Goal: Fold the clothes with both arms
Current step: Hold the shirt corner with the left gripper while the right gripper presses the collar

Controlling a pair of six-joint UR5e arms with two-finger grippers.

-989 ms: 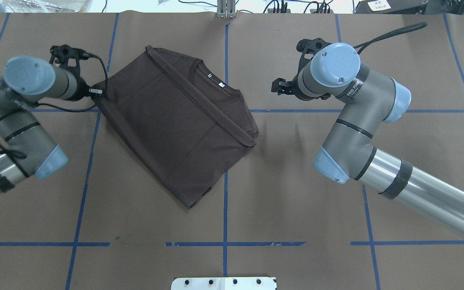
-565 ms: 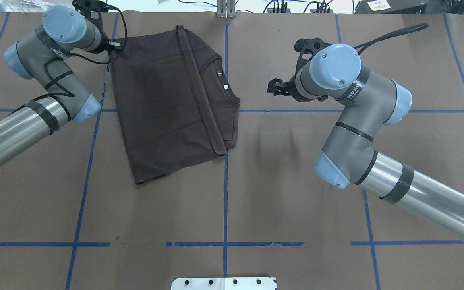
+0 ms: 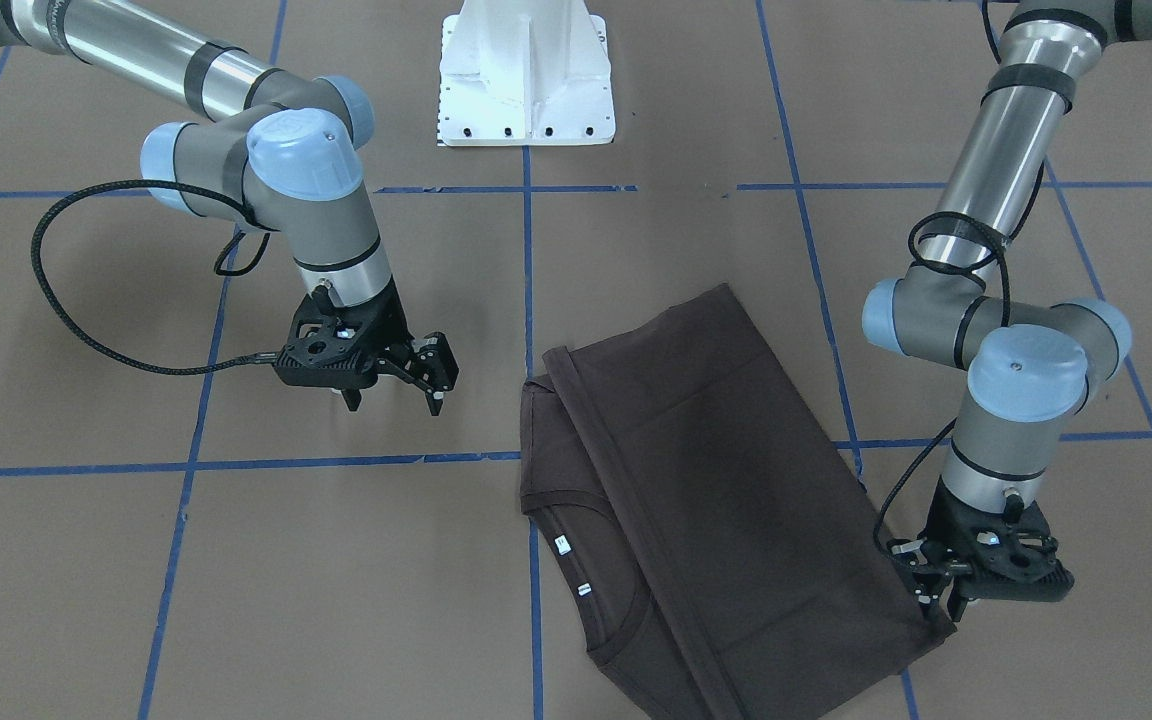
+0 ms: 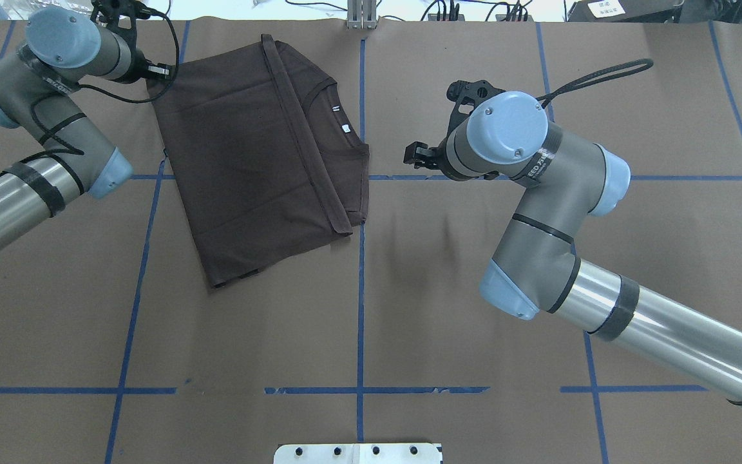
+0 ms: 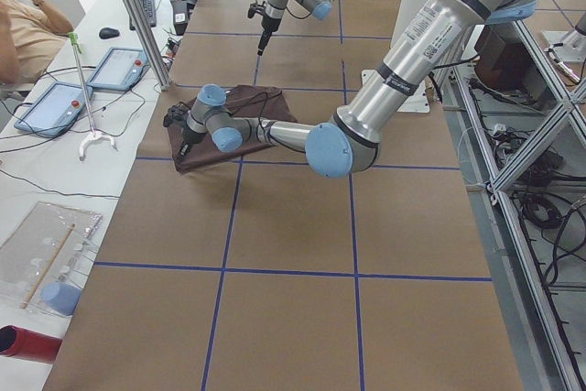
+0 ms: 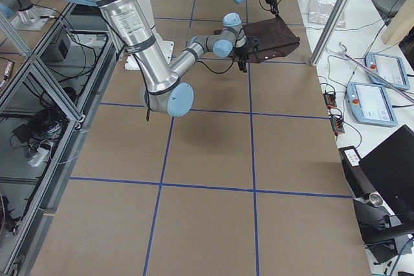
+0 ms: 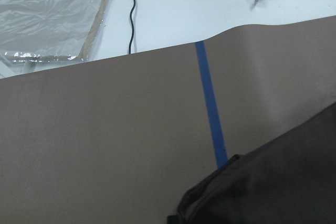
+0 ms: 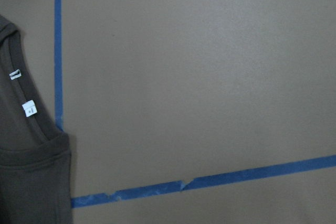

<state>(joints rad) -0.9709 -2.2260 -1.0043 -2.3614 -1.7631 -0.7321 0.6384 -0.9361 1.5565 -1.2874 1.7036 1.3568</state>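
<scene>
Brown T-shirt (image 4: 248,154) is lying folded; I'm seeing the left gripper (image 3: 939,598) letting go of its far corner, the right gripper (image 3: 393,398) hovering nearby with jaws apart.

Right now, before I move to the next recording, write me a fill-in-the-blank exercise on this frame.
The left arm's black two-finger tool is letting go of a ___ of the folded dark brown T-shirt.
The right arm's black tool touches no cloth; its jaws stand ___.
Two small white tags sit inside the shirt's ribbed ___.
Missing: corner; open; collar.
</scene>
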